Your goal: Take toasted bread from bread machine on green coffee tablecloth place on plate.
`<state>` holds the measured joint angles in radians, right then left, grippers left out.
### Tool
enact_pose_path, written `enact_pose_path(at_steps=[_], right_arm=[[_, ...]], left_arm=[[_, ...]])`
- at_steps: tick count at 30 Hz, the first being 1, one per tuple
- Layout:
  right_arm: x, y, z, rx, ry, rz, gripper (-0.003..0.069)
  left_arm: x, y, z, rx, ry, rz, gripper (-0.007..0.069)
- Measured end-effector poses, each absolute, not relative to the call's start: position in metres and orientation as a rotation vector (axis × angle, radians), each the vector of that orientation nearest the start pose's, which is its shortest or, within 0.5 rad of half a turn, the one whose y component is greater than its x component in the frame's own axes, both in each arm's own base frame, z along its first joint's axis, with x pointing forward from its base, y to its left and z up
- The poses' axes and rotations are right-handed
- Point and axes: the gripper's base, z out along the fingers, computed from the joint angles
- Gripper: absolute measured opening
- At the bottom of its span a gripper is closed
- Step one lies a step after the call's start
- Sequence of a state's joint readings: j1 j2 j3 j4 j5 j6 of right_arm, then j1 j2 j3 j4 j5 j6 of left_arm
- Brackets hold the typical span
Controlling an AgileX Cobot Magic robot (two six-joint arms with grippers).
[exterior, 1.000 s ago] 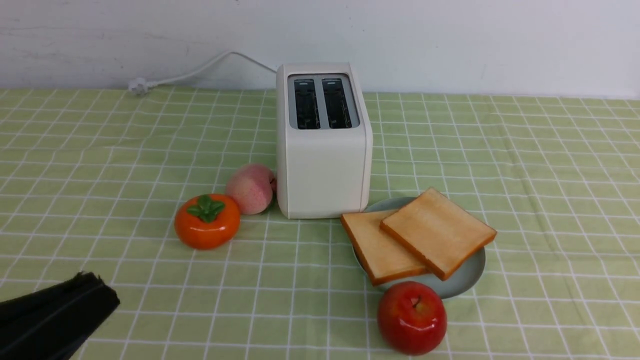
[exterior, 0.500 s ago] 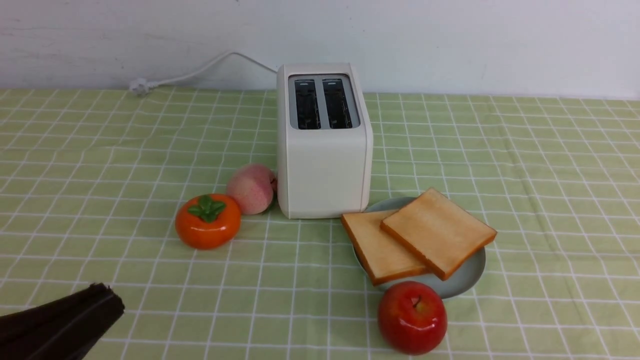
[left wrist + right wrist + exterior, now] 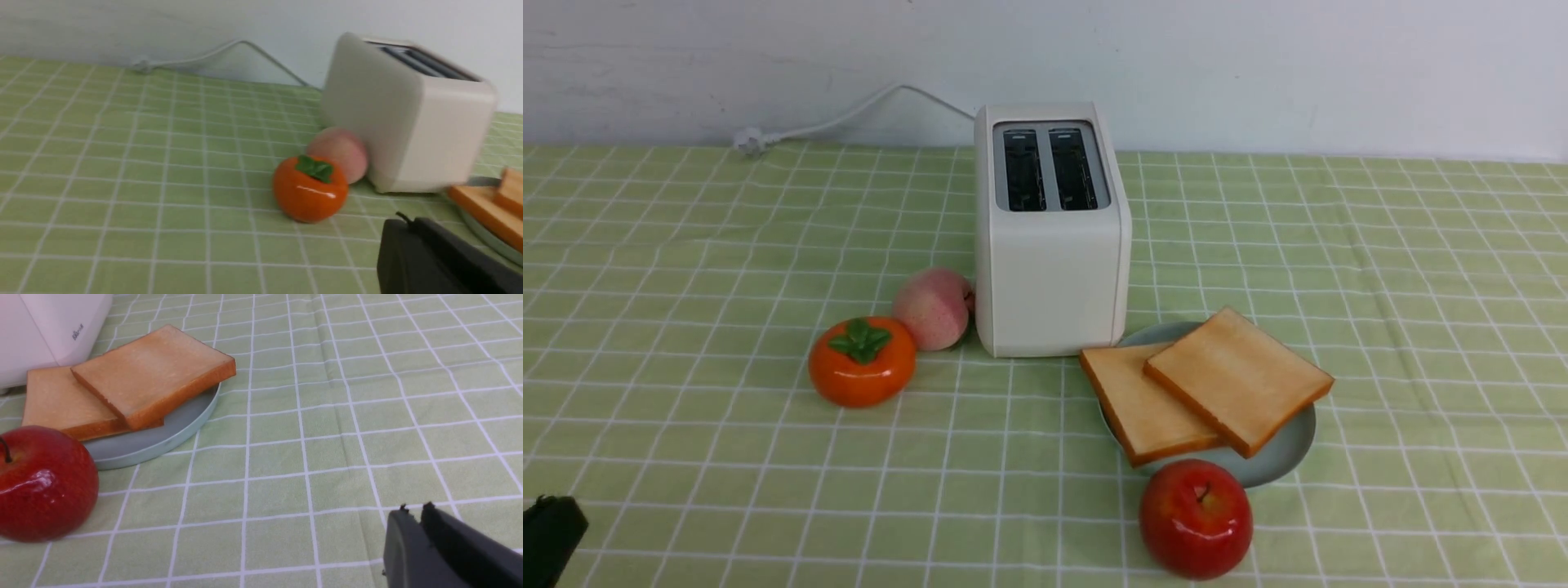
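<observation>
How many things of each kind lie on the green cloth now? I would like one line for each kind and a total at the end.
Toasted bread slices: 2
Plate: 1
Toaster: 1
Red apple: 1
Peach: 1
Orange persimmon: 1
Total: 7

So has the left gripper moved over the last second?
Yes. The left gripper has pulled back toward the robot and to its left, farther from the persimmon, leaving only its tip in the front view's corner.
</observation>
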<state>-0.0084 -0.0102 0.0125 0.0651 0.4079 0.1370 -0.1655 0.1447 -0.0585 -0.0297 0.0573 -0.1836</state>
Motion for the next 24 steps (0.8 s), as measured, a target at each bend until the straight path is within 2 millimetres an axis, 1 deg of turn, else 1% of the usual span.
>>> enact_pose_path(at_steps=[2,3,6,7,10,11,13,24], right_arm=[[0.051,0.002,0.173,0.177,1.887,0.153,0.0060],[0.051,0.002,0.173,0.177,1.887,0.153,0.0061],[0.051,0.002,0.173,0.177,1.887,0.153,0.0066],[0.051,0.002,0.173,0.177,1.887,0.153,0.0067],[0.051,0.002,0.173,0.176,1.888,0.152,0.0069],[0.051,0.002,0.173,0.176,1.888,0.152,0.0071],[0.051,0.002,0.173,0.176,1.888,0.152,0.0074],[0.051,0.002,0.173,0.176,1.888,0.152,0.0086]], left_arm=[[0.062,-0.007,0.212,-0.092,1.632,-0.259,-0.0013],[0.062,-0.007,0.211,-0.092,1.639,-0.259,-0.0013],[0.057,-0.004,0.196,-0.123,1.642,-0.225,-0.0013],[0.057,-0.004,0.193,-0.125,1.653,-0.223,-0.0013],[0.055,-0.004,0.183,-0.138,1.740,-0.219,-0.0013],[0.054,-0.004,0.176,-0.153,1.817,-0.217,-0.0013],[0.052,-0.004,0.169,-0.164,1.884,-0.214,-0.0013],[0.052,-0.004,0.169,-0.168,1.892,-0.215,-0.0013]])
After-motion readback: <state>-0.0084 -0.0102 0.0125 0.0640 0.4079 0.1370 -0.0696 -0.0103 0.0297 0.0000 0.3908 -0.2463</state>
